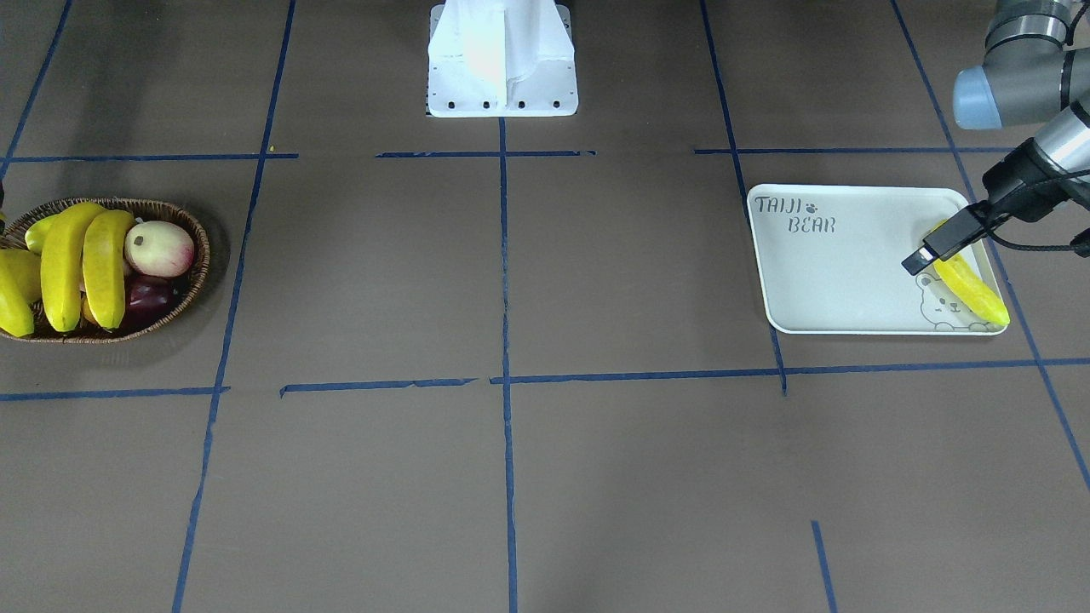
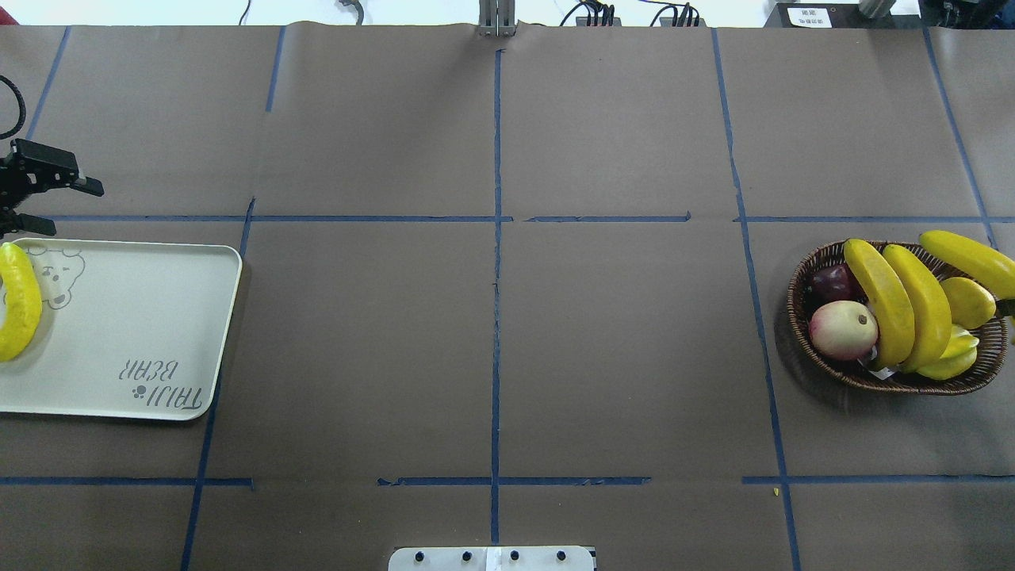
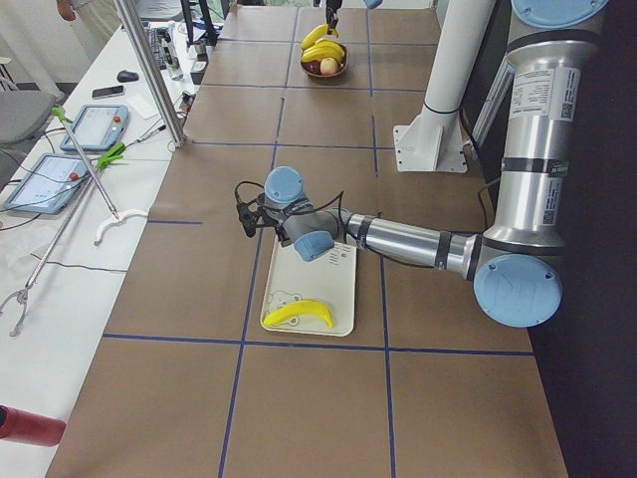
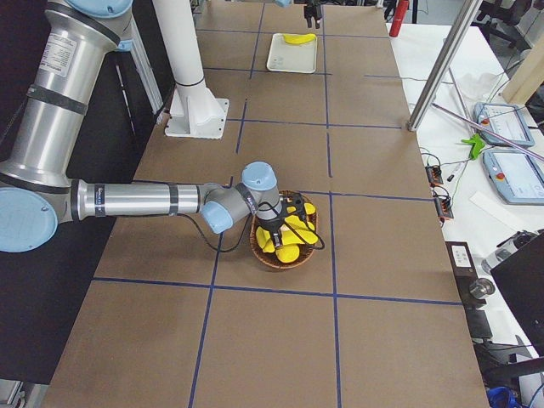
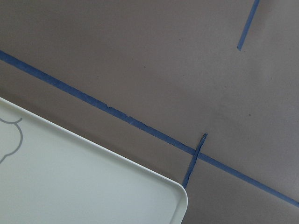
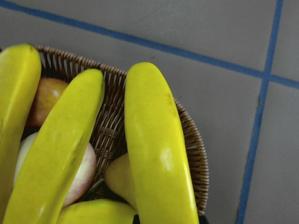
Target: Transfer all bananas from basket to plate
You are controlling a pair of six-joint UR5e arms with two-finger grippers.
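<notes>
1. Left gripper (image 2: pixel 78 211): jaws spread wide with nothing between them. It hangs above the table (image 2: pixel 618 357) just off the far left corner of the plate (image 2: pixel 135 317), touching nothing.
2. Nearest thing is one banana (image 2: pixel 20 301), lying flat in the plate along its left short edge, beside the bear drawing (image 2: pixel 57 274). It is apart from the gripper.
3. The plate sits flat at the left end of the table, with "TAIJI BEAR" lettering (image 2: pixel 162 385) at its near right corner.
4. Right gripper (image 4: pixel 283 223): low over the basket (image 2: pixel 799 325), on its right side. It shows only in the side views and is clamped on the right banana.
5. The basket, at the right end of the table, holds two bananas side by side on top of other fruit: left banana and middle banana. The right banana, held by the right gripper, sticks out past the far right rim.
6. Also in the basket:
   - a pink-cream round fruit (image 2: pixel 843 329) at near left
   - a dark red fruit (image 2: pixel 831 281) behind it
   - a yellow pear-shaped fruit (image 2: pixel 969 301)
   - a starfruit (image 2: pixel 951 361) on the near side
7. Blue tape lines (image 2: pixel 496 317) grid the brown table. The white robot base (image 2: pixel 492 559) is at the middle of the near edge.
</notes>
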